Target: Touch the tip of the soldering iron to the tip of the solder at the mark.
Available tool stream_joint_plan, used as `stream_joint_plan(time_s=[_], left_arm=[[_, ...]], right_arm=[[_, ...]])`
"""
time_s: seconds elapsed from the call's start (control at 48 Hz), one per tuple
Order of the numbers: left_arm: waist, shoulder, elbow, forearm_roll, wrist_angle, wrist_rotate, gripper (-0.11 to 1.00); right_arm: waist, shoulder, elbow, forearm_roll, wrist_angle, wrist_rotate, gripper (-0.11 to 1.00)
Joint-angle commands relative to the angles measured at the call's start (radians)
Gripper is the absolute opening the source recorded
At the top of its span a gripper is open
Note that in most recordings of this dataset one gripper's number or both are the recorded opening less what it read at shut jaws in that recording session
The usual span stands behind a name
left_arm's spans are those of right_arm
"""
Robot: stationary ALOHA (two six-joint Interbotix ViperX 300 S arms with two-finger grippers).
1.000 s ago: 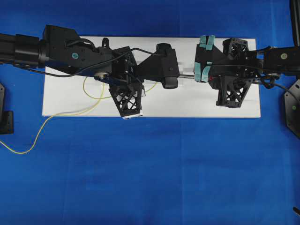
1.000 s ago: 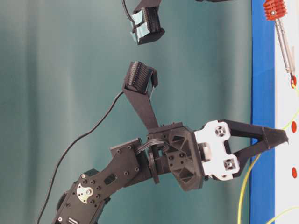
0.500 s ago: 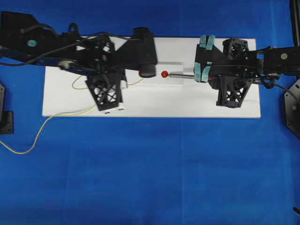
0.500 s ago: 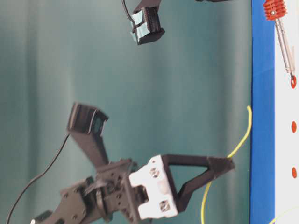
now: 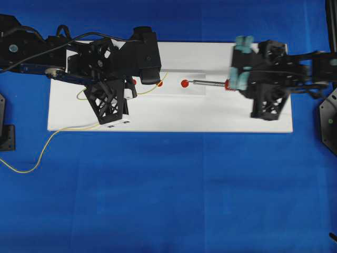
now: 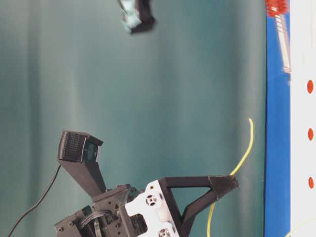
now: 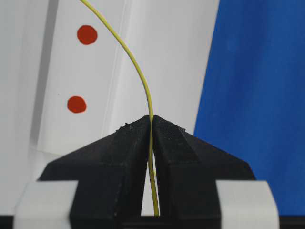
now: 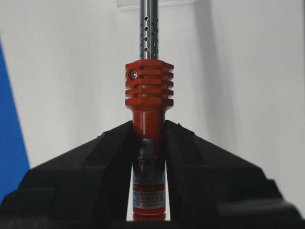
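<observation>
Above the white board (image 5: pixel 210 118): left tool (image 7: pixel 152 125) pinches thin yellow solder wire (image 7: pixel 138 71), right tool (image 8: pixel 148 131) clamps the orange-handled soldering iron (image 8: pixel 148 95). Tips well apart; iron tip sits at 3 o'clock of the red dot (image 5: pixel 184 83), but contact at the mark looks already done.

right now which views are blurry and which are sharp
Overhead: the right gripper and iron are motion-smeared, the left side crisp. Table-level: the iron at top right is streaked, the left gripper sharp. Both wrist views are sharp on the solder and the iron's handle.
</observation>
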Motion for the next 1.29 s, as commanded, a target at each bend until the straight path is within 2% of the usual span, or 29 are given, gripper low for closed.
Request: stream_joint_plan(time_s=[0.0, 0.229, 0.438, 0.542, 0.771, 0.98, 1.105, 1.271], left_arm=[[-0.003, -0.031, -0.005, 0.003, -0.012, -0.002, 0.02], [-0.006, -0.048, 0.018, 0.003, -0.038, -0.005, 0.02], [-0.015, -0.063, 0.038, 0.003, -0.069, -0.011, 0.02], [-0.044, -0.078, 0.051, 0.003, -0.087, -0.014, 0.02], [-0.206, -0.129, 0.121, -0.002, -0.207, -0.031, 0.02], [-0.376, -0.156, 0.227, -0.002, -0.402, -0.161, 0.02], [-0.468, -0.12, 0.304, -0.002, -0.566, -0.219, 0.02], [-0.565, -0.017, 0.374, 0.0, -0.736, -0.235, 0.02]], right_arm=[[-0.002, -0.107, 0.025, -0.003, -0.009, 0.0, 0.06], [-0.002, -0.287, 0.115, -0.003, -0.048, 0.038, 0.06], [0.0, -0.276, 0.135, 0.003, -0.084, 0.067, 0.06], [0.046, -0.272, 0.129, 0.014, -0.121, 0.089, 0.06], [0.258, -0.262, 0.126, 0.02, -0.233, 0.13, 0.06], [0.44, -0.144, 0.101, 0.02, -0.321, 0.187, 0.06], [0.508, -0.037, 0.075, 0.02, -0.377, 0.19, 0.06], [0.555, 0.118, 0.071, 0.025, -0.511, 0.193, 0.06]])
